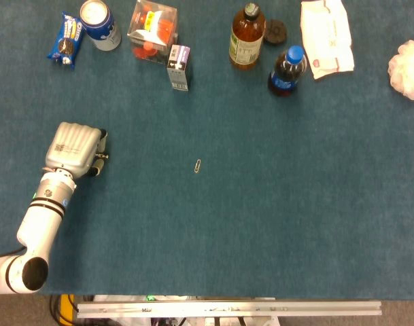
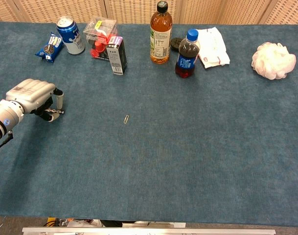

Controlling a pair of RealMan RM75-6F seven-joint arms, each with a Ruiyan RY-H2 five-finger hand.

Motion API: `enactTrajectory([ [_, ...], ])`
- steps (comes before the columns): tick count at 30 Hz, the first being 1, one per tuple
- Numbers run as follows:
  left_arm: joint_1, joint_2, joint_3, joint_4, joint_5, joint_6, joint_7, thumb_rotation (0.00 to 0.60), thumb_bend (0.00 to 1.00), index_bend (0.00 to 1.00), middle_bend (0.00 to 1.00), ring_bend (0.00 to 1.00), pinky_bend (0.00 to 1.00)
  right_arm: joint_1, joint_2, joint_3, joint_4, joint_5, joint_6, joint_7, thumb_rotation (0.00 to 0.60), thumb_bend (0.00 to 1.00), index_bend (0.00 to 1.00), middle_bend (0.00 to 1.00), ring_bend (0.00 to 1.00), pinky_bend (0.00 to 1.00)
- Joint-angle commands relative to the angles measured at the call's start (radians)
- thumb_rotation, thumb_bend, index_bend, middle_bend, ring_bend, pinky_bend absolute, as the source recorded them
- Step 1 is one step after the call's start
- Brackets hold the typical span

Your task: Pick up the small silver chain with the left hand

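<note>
At table's left edge, left hand [image 2: 35, 97] fingers curled, pinching small silver chain [image 2: 55, 111].

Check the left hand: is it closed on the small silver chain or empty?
Closed on it. The left hand has its fingers curled in, and the small silver chain pokes out from under them in the chest view.

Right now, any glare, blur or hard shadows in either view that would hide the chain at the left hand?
Head view: even light, no glare, soft shadow under the left hand; the small silver chain is only a tiny glint at its fingertips. Chest view: sharp, no motion blur; the chain shows as a thin bright sliver beside dark, shadowed fingers on the blue tabletop.
</note>
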Motion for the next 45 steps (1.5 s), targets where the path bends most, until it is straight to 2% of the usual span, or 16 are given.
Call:
enactTrajectory([
  [1,0.0,-0.004,-0.003,0.0,-0.004,0.001,0.004,0.6,0.3,0.49,0.88,0.77,0.68,0.0,-0.001,0.0,0.001,-0.001,0.0,0.001,0.6,0.23,0.34,0.43,0.46,0.56],
  [28,-0.016,-0.015,-0.017,0.019,-0.065,-0.026,0.037,0.6,0.3,0.51,0.89,0.77,0.68,-0.012,0.001,0.002,0.007,0.004,0.012,0.008,0.6,0.23,0.34,0.43,0.46,0.56],
  [45,-0.029,-0.022,-0.02,0.024,-0.078,-0.03,0.048,0.6,0.3,0.58,0.9,0.79,0.69,-0.015,-0.001,0.007,0.011,0.007,0.017,0.011,0.6,0.23,0.34,0.43,0.46,0.56],
])
